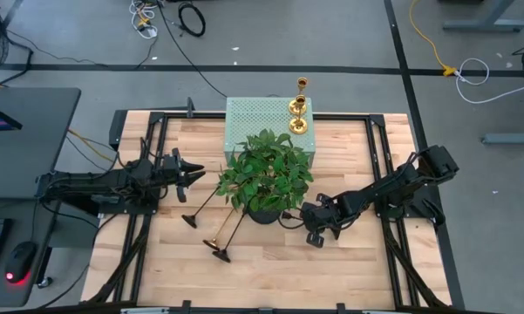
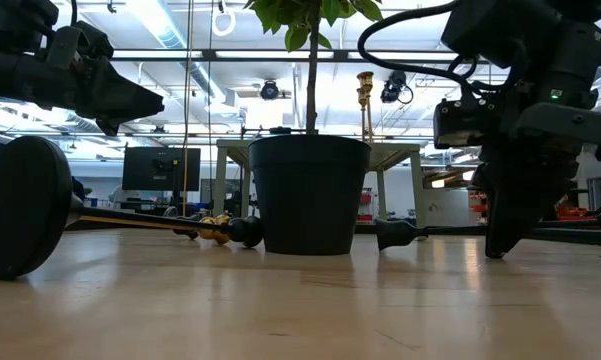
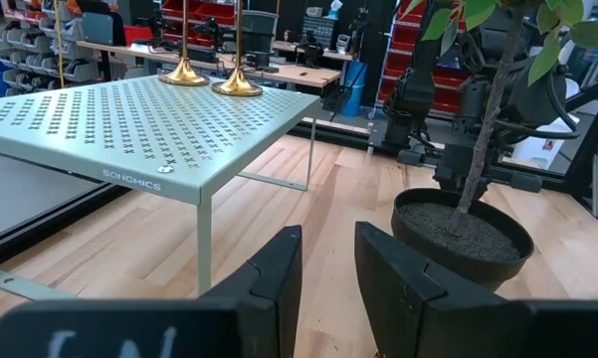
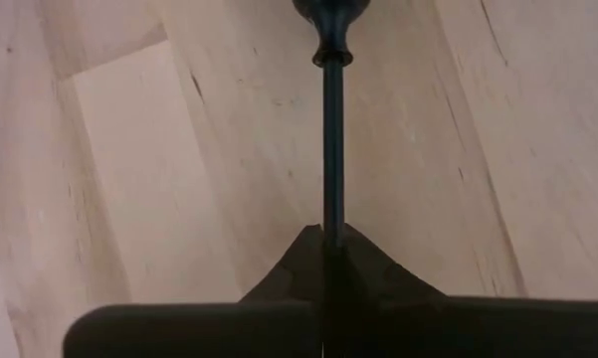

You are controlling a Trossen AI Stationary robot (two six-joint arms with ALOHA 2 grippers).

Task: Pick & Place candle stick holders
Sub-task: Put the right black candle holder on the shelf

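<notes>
While the right gripper (image 1: 316,228) sits low on the wooden table (image 1: 349,270), its 2 fingers are closed on the thin stem of a black candlestick (image 4: 331,129) that lies flat on the boards, the stem running straight out from between the fingertips to a bulbous end. Just beyond that end stands the black pot (image 2: 309,193) of the leafy potted plant (image 1: 266,173). On the far side of the pot from this gripper, 3 more candlesticks lie on the table: a black one (image 1: 202,206) angled toward the plant, a gold one (image 1: 223,231) and another black one (image 1: 230,239) beside it. Behind the plant is the pale green perforated box (image 1: 266,126), with 2 gold candlesticks (image 1: 298,115) standing upright on its corner. The left gripper (image 1: 192,173) hovers above the table on the plant's other side, fingers slightly apart and holding nothing.
</notes>
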